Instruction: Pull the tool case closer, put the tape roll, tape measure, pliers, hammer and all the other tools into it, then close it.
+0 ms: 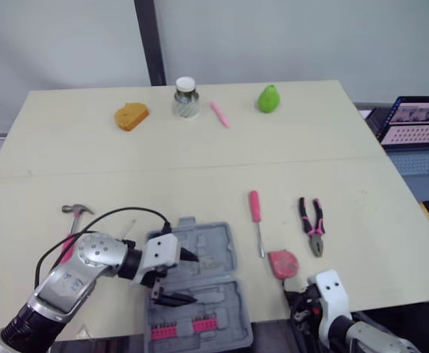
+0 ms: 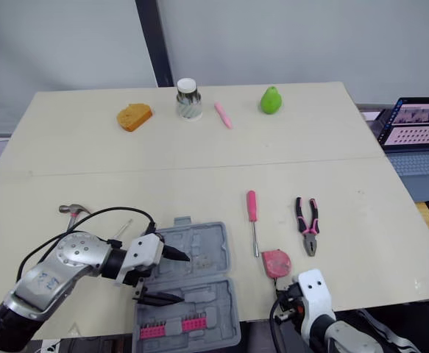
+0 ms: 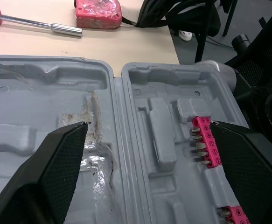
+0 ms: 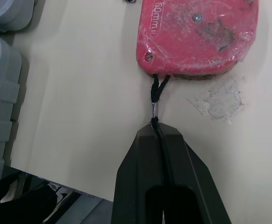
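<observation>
Tool case (image 1: 225, 294): grey, open flat at the front edge of the table (image 1: 199, 158), its two halves side by side. It sits left of centre, in front of the robot's left arm.
Case contents: pink bit strips (image 3: 203, 142) sit in the half nearest the table edge. The other half holds moulded recesses with a patch of shiny residue.
Left gripper (image 1: 193, 278): hangs over the case near the hinge, jaws spread wide, one black finger above each half, nothing between them.
Right gripper (image 4: 156, 135): at the front table edge, just in front of the tape measure. Its fingers are pressed together with the black cord (image 4: 155, 98) running into the seam.
Tape measure (image 1: 282, 262): red, flat on the table right of the case, cord end toward the right gripper.
Screwdriver (image 1: 256, 220): pink handle pointing away from the robot, metal tip just beside the tape measure.
Pliers (image 1: 312, 224): pink and black grips, right of the screwdriver, jaws toward the robot, apart from the other tools.
Hammer (image 1: 76, 211): left of the case, head visible, handle partly hidden behind the left arm.
Far side of the table: an orange lump (image 1: 131, 115), a capped jar (image 1: 186, 98), a short pink stick (image 1: 220, 114) and a green pear shape (image 1: 269, 98), all well apart from the tools.
Off the table, right: an open laptop (image 1: 420, 132).
</observation>
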Robot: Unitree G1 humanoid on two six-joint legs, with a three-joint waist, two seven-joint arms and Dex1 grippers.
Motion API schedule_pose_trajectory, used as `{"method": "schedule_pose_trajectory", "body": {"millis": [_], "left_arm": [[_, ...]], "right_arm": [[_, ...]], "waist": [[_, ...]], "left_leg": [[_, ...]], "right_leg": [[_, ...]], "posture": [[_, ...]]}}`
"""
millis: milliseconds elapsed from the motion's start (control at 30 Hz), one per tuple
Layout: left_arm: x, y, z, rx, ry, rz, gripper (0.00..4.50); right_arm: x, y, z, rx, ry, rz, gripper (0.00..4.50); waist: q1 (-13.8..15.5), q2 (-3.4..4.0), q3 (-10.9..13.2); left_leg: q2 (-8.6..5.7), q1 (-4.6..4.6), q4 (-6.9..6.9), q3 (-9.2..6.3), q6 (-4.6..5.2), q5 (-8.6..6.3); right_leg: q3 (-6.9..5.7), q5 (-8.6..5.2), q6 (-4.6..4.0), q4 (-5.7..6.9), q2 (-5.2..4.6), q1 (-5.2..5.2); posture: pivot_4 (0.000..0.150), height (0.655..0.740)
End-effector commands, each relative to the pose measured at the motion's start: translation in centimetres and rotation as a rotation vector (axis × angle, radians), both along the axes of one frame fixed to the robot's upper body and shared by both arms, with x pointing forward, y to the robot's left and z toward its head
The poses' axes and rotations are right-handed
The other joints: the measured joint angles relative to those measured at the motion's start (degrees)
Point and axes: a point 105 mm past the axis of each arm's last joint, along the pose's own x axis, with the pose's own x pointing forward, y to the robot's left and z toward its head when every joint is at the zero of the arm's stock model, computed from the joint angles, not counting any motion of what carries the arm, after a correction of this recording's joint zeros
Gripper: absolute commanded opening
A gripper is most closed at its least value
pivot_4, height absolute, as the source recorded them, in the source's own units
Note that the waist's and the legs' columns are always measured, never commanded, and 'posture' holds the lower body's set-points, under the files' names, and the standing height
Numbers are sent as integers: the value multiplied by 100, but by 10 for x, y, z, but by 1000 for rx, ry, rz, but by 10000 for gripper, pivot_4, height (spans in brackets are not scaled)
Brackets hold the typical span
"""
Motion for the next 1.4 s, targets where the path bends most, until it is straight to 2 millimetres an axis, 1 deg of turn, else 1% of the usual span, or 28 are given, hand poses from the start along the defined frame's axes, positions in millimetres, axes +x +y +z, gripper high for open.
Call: {"method": "schedule_pose_trajectory", "body": {"millis": [33,200,300,367,400,500,533,567,633,667,733,800,867,933,1000,1100,1167,1300,1400], "left_arm": [[-4,-4,7,-15,-26,-23,45000],[-4,-4,7,-15,-28,-24,45000],[-3,-5,7,-20,-35,-20,45000],[-2,-6,8,-27,-41,-16,45000],[-1,-6,10,-40,-51,-5,45000],[1,-4,16,-92,-103,54,45000],[2,-4,17,-104,-119,68,45000],[0,-3,17,-115,-135,83,45000],[-3,-1,17,-145,-172,117,45000],[-6,0,17,-163,-170,129,45000],[-17,2,11,-171,-197,129,45000],[-24,1,8,-187,-217,132,45000],[-28,0,8,-192,-252,127,45000],[-30,-1,8,-200,-275,123,45000],[-33,-3,6,-200,-304,115,45000],[-35,-6,6,-211,-319,114,45000],[-36,-8,5,-215,-325,119,45000],[-35,-8,6,-228,-333,138,45000],[-33,-9,6,-231,-335,144,45000]], "right_arm": [[-13,1,-13,15,69,16,309],[-16,0,-17,19,71,21,309],[-15,0,-13,31,52,56,309],[-12,-5,-9,26,38,77,5747],[-10,-7,-3,20,21,127,8264],[2,-19,22,-1,-53,325,21961],[5,-23,28,-1,-66,369,27847],[10,-26,35,-19,-90,439,31718],[23,-32,51,-62,-155,583,42072],[28,-35,57,-86,-173,649,43645],[40,-37,66,-174,-240,877,43645],[47,-39,68,-223,-259,1038,43645],[54,-38,66,-263,-273,1156,43645],[62,-36,64,-297,-292,1231,43645],[71,-33,61,-351,-307,1303,43645],[79,-29,58,-379,-320,1358,43645],[85,-24,57,-381,-331,1363,43645],[91,-22,55,-401,-327,1373,43645],[93,-22,49,-419,-301,1379,43645]], "waist": [[2,-1,0],[1,-3,-2],[1,-6,-4],[2,-6,-4],[4,-6,-4],[0,-3,-2],[-11,-3,-2],[-17,-3,-2],[-34,-4,-2],[-31,-2,-1],[-27,-2,-1],[-19,-1,0],[20,0,1],[83,3,3],[85,4,3],[61,12,7],[72,12,7],[78,13,8],[70,13,8]], "left_leg": [[0,0,0,0,0,0],[0,2,0,0,0,0],[0,2,0,-1,0,0],[0,2,1,0,1,-1],[0,2,1,0,2,-1],[-1,2,8,1,6,-3],[-2,2,12,3,10,-6],[-2,3,13,4,12,-7],[-1,8,12,2,11,-6],[0,10,11,2,10,-6],[0,11,10,1,6,-3],[-1,12,11,3,-8,5],[-2,10,13,2,-13,8],[-2,7,26,-1,-15,8],[0,6,39,0,-15,6],[0,1,77,4,-11,-7],[2,-1,82,3,-10,-9],[2,-2,85,4,-9,-12],[3,-1,87,6,-9,-14]], "right_leg": [[0,0,0,0,0,0],[0,0,0,0,0,1],[0,0,0,0,0,2],[0,0,0,0,0,2],[0,0,0,0,0,3],[3,0,0,-1,-1,6],[6,2,3,-1,-2,7],[9,2,4,-2,-2,9],[7,3,5,0,1,10],[9,3,4,0,3,10],[9,2,4,0,2,10],[8,2,4,-2,2,11],[6,3,5,-6,2,15],[4,3,5,-5,1,16],[4,3,6,-3,2,17],[11,6,9,11,0,19],[10,6,10,12,0,20],[10,6,10,13,0,20],[11,6,10,13,0,20]], "posture": [[1500,7400],[1500,7400],[1500,7400],[1500,7400],[1500,7400],[1500,7400],[1500,7400],[1500,7400],[1500,7400],[1500,7400],[1500,7400],[1500,7400],[1500,7400],[1500,7400],[1500,7400],[1500,7400],[1500,7400],[1500,7400],[1500,7400]]}}
